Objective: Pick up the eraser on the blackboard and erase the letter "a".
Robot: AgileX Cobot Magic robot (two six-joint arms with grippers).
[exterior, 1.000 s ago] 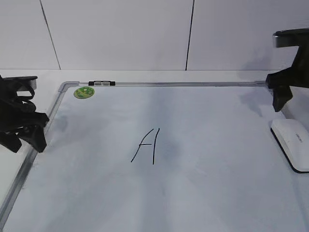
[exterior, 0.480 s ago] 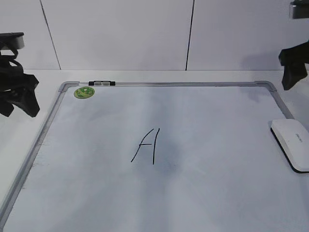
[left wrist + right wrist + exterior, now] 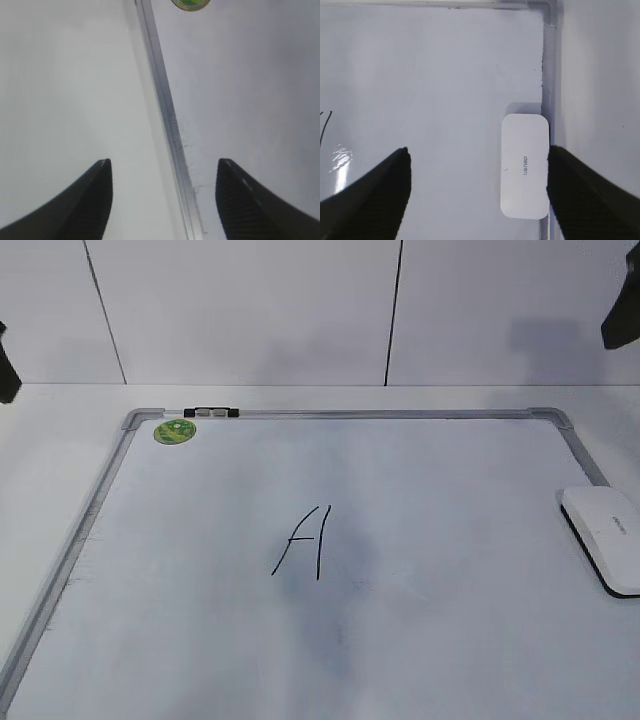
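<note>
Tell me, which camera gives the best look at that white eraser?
The right wrist view: the eraser shows whole from above, against the board's frame, between the open right hand. The exterior view cuts it off at the picture's right edge. The left wrist view misses it.

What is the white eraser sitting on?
The eraser lies flat on the whiteboard, against its metal frame on the right. Its underside faces down, so whatever is directly beneath it is hidden.

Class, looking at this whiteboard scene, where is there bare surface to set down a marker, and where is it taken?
Free: the whiteboard between the capital A and the eraser, and all below the A. Also between the green sticker and the A. Taken: the right edge, where the eraser lies.
</note>
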